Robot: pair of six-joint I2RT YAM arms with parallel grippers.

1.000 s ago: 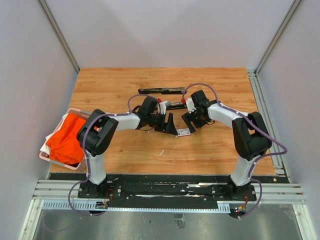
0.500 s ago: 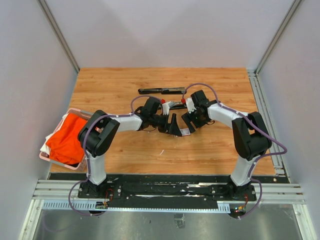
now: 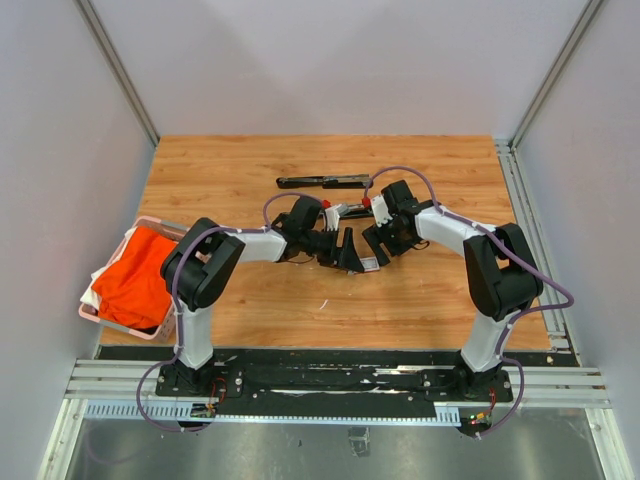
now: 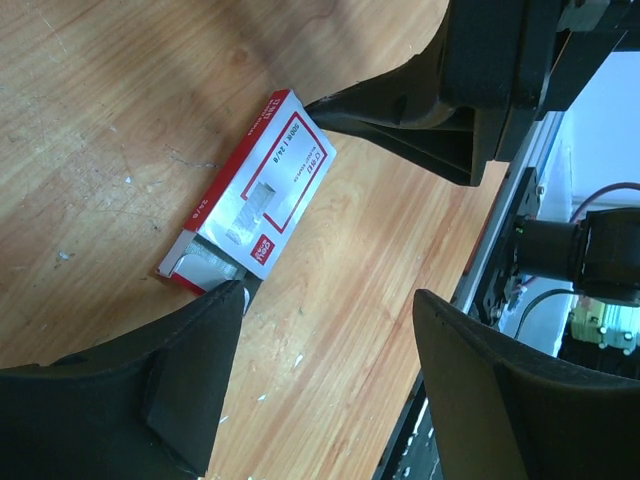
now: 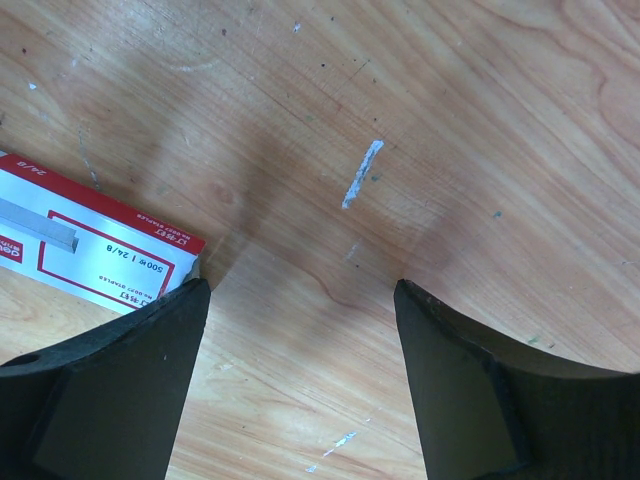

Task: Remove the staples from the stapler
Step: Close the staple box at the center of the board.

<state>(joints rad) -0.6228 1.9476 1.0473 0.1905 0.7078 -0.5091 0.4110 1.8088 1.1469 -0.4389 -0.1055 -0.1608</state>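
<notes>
You're on a scuffed light wooden bench [image 3: 230, 170], with plain grey walls [image 3: 60, 150] around it. Both arms bend inward, wrists low, nearly nose to nose. The left pincer [image 4: 330, 300] is spread, one fingertip at the open end of the flat white-and-red cardboard box [image 4: 260, 190]. The right pincer [image 5: 300, 290] is spread and grips nothing. A small pale scuff mark [image 5: 362, 173] lies just ahead of it. The long black stapler [image 3: 325, 181] lies beyond both pincers.
</notes>
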